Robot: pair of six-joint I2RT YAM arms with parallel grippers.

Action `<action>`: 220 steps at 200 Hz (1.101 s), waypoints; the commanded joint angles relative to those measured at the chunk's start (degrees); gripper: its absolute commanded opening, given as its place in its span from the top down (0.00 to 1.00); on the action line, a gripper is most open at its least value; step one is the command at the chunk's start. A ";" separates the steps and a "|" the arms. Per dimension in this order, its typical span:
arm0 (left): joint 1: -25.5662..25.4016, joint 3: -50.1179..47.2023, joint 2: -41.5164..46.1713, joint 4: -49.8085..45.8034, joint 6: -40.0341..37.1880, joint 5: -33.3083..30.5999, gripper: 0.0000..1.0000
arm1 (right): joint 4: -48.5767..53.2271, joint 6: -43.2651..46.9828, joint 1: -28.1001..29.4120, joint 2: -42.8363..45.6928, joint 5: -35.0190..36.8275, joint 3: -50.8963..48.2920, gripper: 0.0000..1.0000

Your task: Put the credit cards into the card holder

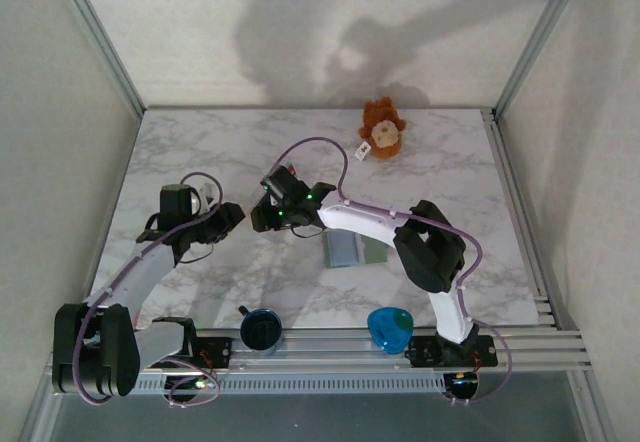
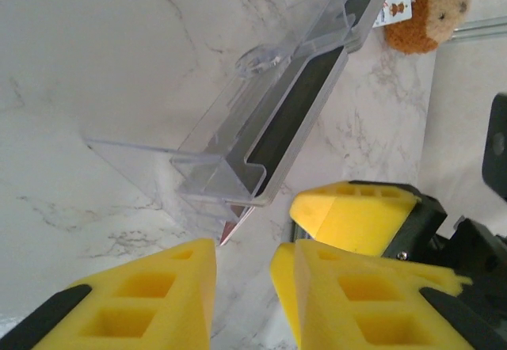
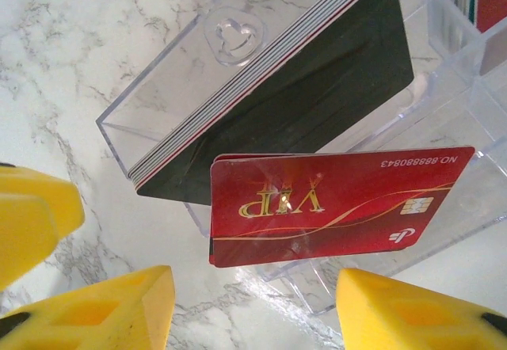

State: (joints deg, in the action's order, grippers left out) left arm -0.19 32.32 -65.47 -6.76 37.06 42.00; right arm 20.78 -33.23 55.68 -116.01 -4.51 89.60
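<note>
Cards: one red VIP card (image 3: 333,203) stands in the clear stand (image 3: 158,89), in front of a dark stack; you cannot tell a second red one apart. None is in the wallet.
Wallet (image 1: 355,251): lies open on the table, right of the stand, apart from both grippers, empty as far as you can see.
Right gripper (image 3: 253,287): jaws spread wide, just short of the card, grasping nothing.
Left gripper (image 2: 242,259): jaws narrowly parted, empty, beside the stand.
Status: nothing done; you have both pick-ups and both insertions left.
</note>
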 commanded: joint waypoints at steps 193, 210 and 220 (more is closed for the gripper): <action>-4.86 -2.50 -1.95 3.06 1.00 -0.61 0.69 | -13.20 -0.41 -9.04 -1.67 -16.21 -8.22 0.35; -5.24 -2.34 -2.55 3.26 1.17 -0.64 0.70 | -13.81 -0.84 -9.11 -2.44 -16.45 -8.32 0.35; -5.42 -2.33 -2.64 3.34 1.17 -1.06 0.70 | -13.97 -1.08 -9.10 -2.92 -16.61 -8.13 0.35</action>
State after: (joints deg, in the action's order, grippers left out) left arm -4.82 30.24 -67.53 -4.75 37.74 42.13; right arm 8.34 -33.26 46.85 -117.12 -19.81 82.11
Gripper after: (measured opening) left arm 0.306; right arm 0.654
